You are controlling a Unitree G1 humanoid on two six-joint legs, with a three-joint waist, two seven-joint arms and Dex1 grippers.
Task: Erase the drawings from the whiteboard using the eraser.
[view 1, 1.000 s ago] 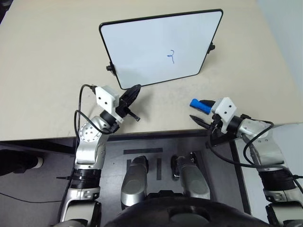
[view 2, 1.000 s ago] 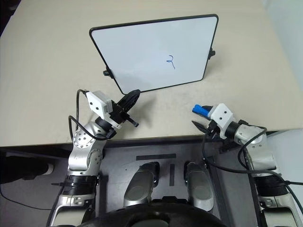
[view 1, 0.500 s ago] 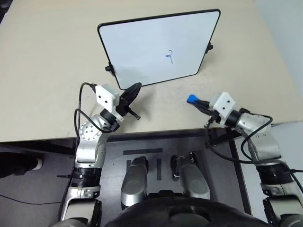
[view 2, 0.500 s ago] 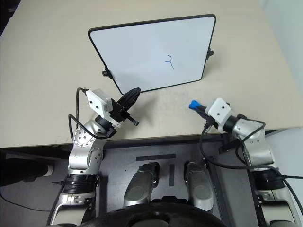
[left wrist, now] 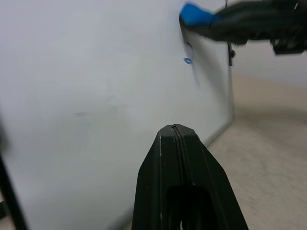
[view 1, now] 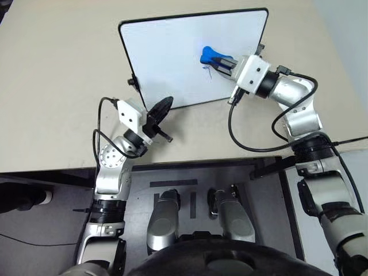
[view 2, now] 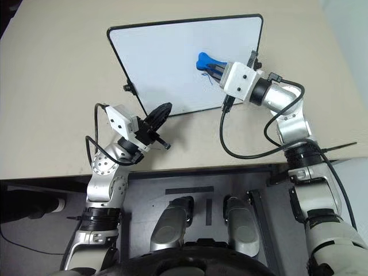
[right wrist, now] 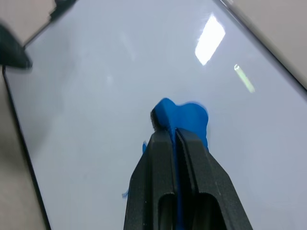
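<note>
**Over the board: eraser at the mark, wiping not yet done**

At the whiteboard's [view 1: 172, 57] two o'clock area: right gripper [view 1: 225, 63] clamped on the eraser [view 1: 208, 56], just above the drawings [view 1: 210, 70], still partly visible. At seven o'clock: left gripper [view 1: 163, 106] pinched shut, empty, near the frame.

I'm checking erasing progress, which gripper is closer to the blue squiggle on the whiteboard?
Right. The right gripper holds the eraser right at the drawings; the left gripper sits at the whiteboard's lower edge.
</note>
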